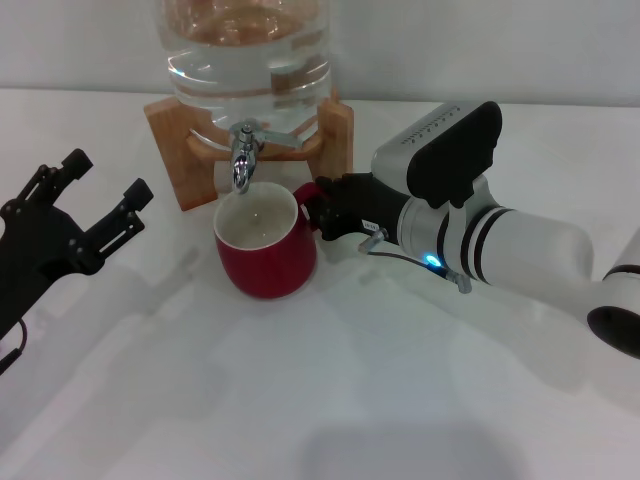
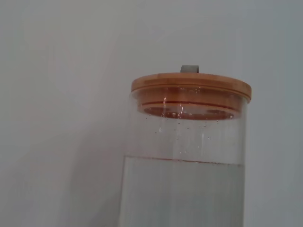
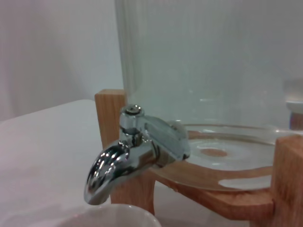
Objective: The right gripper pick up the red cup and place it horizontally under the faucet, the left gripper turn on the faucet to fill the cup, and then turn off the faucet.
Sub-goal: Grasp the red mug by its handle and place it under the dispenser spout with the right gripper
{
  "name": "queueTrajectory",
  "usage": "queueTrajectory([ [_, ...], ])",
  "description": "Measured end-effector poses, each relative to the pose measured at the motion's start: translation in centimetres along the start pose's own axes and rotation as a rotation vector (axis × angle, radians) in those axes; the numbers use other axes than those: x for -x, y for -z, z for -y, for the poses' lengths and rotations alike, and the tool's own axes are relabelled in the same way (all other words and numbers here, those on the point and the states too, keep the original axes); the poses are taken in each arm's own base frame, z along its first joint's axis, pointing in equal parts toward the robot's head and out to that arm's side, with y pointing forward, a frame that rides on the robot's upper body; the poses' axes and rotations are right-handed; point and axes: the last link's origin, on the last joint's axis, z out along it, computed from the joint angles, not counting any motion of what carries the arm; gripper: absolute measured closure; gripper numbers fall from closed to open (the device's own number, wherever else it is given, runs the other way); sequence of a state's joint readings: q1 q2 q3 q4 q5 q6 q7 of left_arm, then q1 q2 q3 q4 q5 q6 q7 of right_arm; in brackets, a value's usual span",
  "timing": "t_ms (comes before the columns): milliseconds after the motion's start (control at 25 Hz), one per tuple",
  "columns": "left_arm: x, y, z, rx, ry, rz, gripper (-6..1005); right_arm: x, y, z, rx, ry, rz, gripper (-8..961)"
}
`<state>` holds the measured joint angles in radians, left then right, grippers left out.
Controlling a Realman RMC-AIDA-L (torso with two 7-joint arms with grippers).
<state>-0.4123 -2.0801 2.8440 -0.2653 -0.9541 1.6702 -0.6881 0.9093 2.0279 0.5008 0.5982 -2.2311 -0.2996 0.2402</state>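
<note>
Red cup stands upright on the bench under the faucet, the right tool clenched on its handle. Left tool hangs released, well apart to the left.

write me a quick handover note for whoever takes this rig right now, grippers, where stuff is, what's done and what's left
Right gripper: at the handle side of the red cup, fingers closed on the handle.
Left gripper: open, hovering off to the robot's left, clear of the faucet.
Red cup: upright on the white table, mouth right below the spout, looks empty.
Faucet: on the clear water jug in its wooden stand; no water seen running.
Done: cup placed under the spout.
Left: left gripper opens the faucet, fills the cup, closes it.
</note>
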Motion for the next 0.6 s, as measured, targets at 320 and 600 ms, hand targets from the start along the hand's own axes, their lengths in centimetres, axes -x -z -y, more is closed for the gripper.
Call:
queueTrajectory([
  [320,-0.03,-0.11,0.02,0.002,-0.009,-0.001,114,0.11,-0.09,-0.41,0.011,-0.016,-0.004,759],
  [600,-0.07,-0.21,0.02,0.003,-0.012,-0.002,113,0.40,-0.21,-0.90,0.026,-0.015,0.000,760],
])
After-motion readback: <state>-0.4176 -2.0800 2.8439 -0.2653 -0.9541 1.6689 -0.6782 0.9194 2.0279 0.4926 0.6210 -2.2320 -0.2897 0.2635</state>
